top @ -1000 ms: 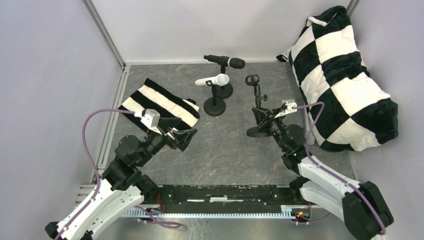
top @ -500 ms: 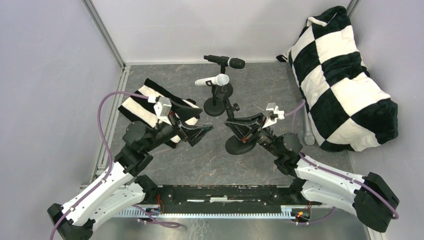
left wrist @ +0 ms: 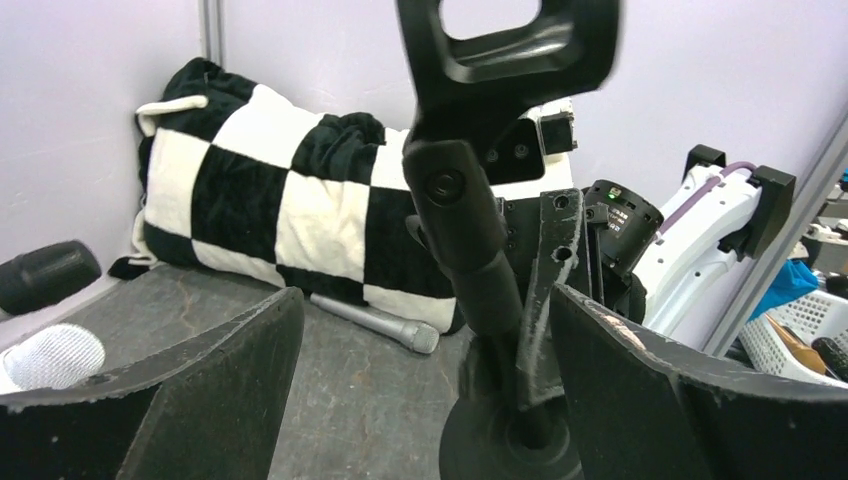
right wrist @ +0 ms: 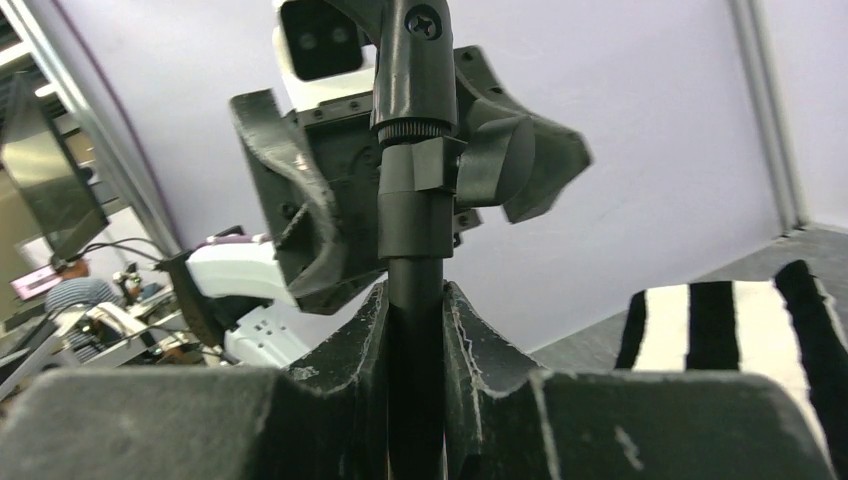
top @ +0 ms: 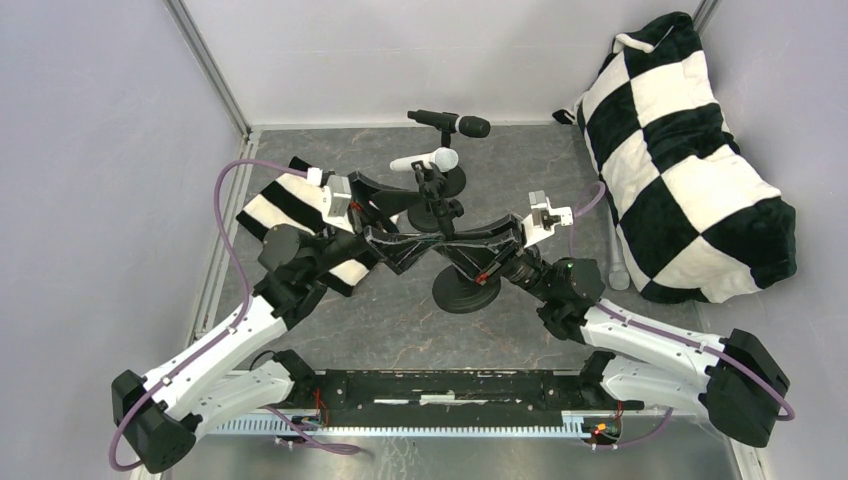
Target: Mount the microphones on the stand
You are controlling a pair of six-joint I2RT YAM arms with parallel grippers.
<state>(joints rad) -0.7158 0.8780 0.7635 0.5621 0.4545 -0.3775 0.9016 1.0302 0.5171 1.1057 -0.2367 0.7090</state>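
Stand (right wrist: 414,230) clamped in R gripper (right wrist: 415,300); top cam hides grip.

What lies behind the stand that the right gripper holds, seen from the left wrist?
The silver-grey microphone lies flat beside the checkered pillow. The stand covers the pillow's right part.

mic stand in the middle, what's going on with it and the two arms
The right gripper is shut on the pole of the empty stand, holding it. The left gripper is open, straddling that stand's upper part without gripping. The black microphone and white microphone sit in the rear stands; the silver-grey microphone lies beside the checkered pillow.
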